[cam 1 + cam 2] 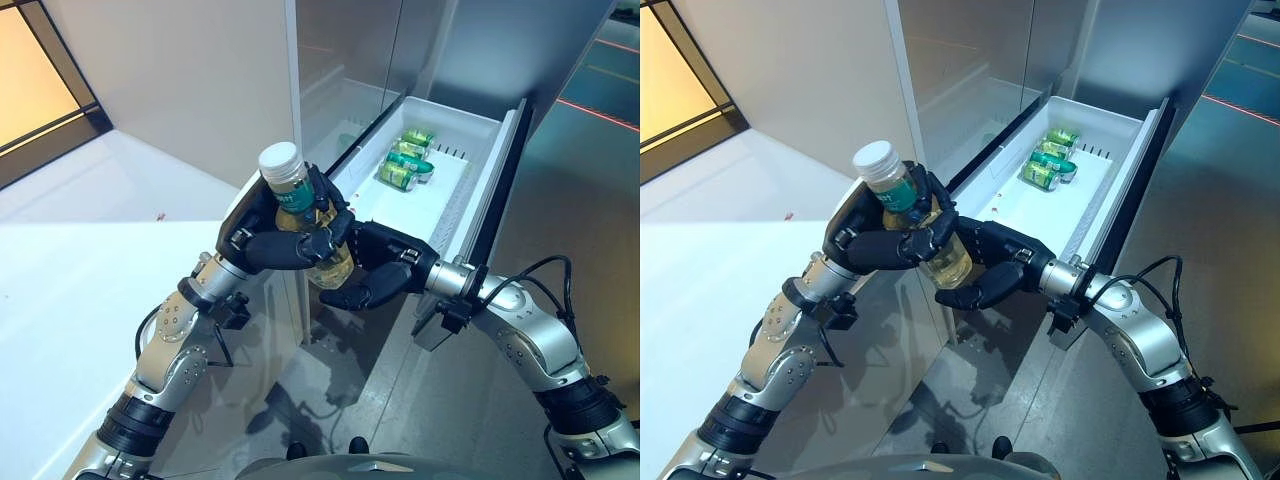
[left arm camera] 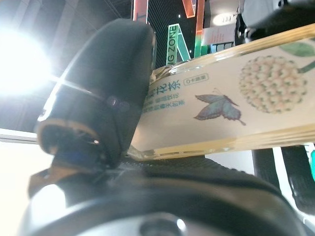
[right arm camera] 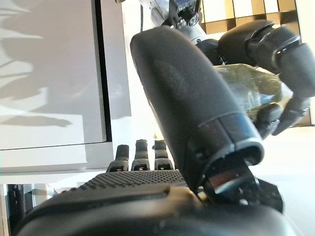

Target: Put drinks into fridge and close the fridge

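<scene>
A clear bottle (image 1: 303, 215) of pale yellow drink, with a white cap and a teal label band near the neck, is held up in the air just in front of the near end of the open fridge drawer (image 1: 455, 215), tilted so the cap leans toward the robot's left. The left hand (image 1: 262, 243) has its fingers and thumb curled round the bottle's middle; in the left wrist view the thumb (image 2: 103, 103) presses against the bottle's printed label, which shows a butterfly and a round flower head. The right hand (image 1: 385, 268) sits under and beside the bottle's lower end, its fingers loosely bent and cupped toward the base; whether it actually touches the bottle cannot be told, and in the right wrist view its thumb (image 3: 192, 103) stands up with the fingers only slightly curved. The white drawer is pulled out from the grey fridge (image 1: 420, 50), and at its far end lie several green cans (image 1: 407, 160), close together, well apart from the bottle. To the robot's left runs a white counter (image 1: 90, 250) with a small red speck on it.
</scene>
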